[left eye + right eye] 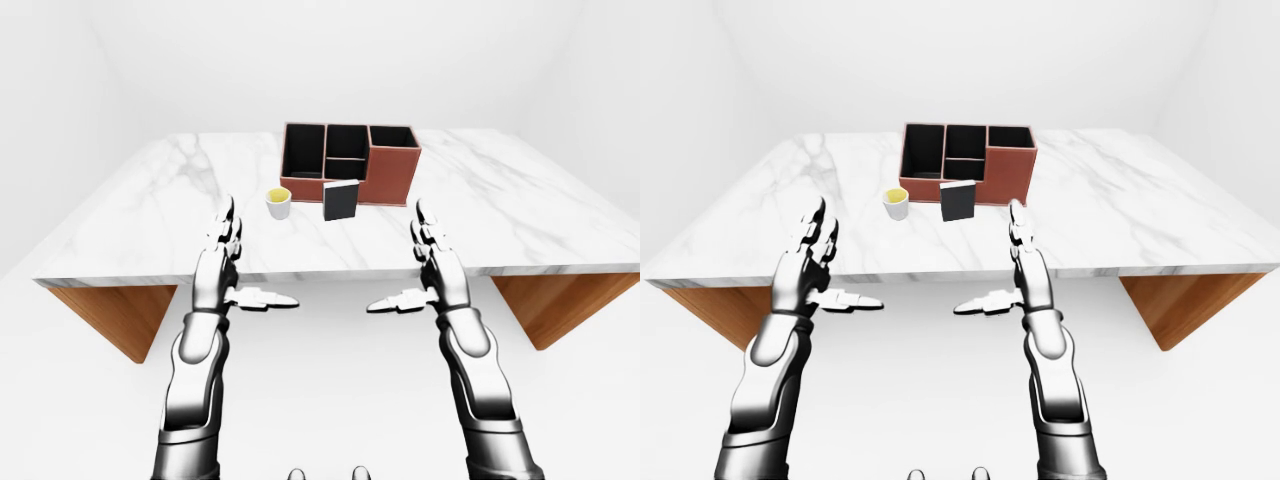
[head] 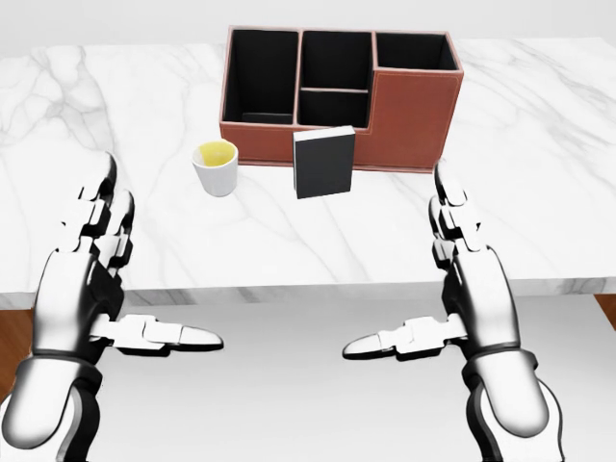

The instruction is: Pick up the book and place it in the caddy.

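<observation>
both hands, left hand (image 2: 82, 279) and right hand (image 2: 472, 289), hover spread wide and empty at the table (image 2: 539, 173) edge; book (image 2: 324, 162) stands upright against the caddy (image 2: 414, 111).

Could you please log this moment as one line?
left hand: open | right hand: open | book: upright by caddy | not grasped

The table (image 2: 539, 173) top is seen as white marble with grey veins, smooth and slightly glossy; its supports look like brown wood. The caddy (image 2: 414, 111) seems covered in matt reddish-brown leather with a black lining. The book (image 2: 324, 162) is shown with a matt black cover. The cup (image 2: 216, 168) looks like smooth white ceramic. Both hands are rendered in smooth white plastic with black parts.
</observation>
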Robot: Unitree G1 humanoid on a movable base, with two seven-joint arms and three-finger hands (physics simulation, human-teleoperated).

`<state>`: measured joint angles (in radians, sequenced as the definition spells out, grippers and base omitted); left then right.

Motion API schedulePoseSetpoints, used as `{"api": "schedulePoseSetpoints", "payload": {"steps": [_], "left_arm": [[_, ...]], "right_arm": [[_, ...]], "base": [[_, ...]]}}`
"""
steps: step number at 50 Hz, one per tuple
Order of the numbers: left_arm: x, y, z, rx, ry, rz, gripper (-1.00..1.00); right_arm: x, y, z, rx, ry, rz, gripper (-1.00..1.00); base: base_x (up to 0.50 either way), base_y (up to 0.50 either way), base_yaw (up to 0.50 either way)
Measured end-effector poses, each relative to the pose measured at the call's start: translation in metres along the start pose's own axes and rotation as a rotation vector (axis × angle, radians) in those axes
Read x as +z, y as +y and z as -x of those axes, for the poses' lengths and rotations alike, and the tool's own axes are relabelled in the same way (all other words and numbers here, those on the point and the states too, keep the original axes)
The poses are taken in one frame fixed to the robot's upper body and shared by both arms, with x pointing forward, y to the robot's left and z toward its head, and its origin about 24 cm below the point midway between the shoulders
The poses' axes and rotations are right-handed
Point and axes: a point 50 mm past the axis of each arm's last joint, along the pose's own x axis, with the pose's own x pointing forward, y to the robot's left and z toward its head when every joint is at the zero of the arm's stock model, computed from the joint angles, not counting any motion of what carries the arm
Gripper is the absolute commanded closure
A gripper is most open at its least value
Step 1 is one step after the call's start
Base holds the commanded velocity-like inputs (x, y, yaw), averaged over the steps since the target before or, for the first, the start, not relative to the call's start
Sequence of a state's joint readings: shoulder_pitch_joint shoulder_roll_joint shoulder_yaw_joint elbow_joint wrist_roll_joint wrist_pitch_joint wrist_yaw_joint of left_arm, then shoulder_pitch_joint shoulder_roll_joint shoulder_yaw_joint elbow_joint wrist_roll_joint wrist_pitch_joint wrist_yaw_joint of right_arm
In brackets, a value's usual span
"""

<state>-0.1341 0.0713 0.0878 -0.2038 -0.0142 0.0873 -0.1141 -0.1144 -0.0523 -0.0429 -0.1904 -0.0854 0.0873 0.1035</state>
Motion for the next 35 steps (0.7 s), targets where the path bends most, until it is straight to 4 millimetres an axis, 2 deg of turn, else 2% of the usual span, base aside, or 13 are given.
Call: {"api": "schedulePoseSetpoints", "payload": {"steps": [16,25,35], "left_arm": [[0.033,0.011,-0.01,0.005,-0.14,-0.02,-1.0],[0.039,0.012,-0.01,0.011,-0.166,-0.021,-1.0],[0.04,0.016,-0.01,0.025,-0.168,-0.032,-1.0]], "right_arm": [[0.036,-0.005,-0.015,0.022,-0.148,0.06,-1.0],[0.049,-0.007,-0.016,0.025,-0.2,0.086,-1.0],[0.056,-0.009,-0.019,0.019,-0.232,0.08,-1.0]], "base": [[0.0,0.0,0.0],[0.01,0.44,0.0],[0.0,0.01,0.0]]}}
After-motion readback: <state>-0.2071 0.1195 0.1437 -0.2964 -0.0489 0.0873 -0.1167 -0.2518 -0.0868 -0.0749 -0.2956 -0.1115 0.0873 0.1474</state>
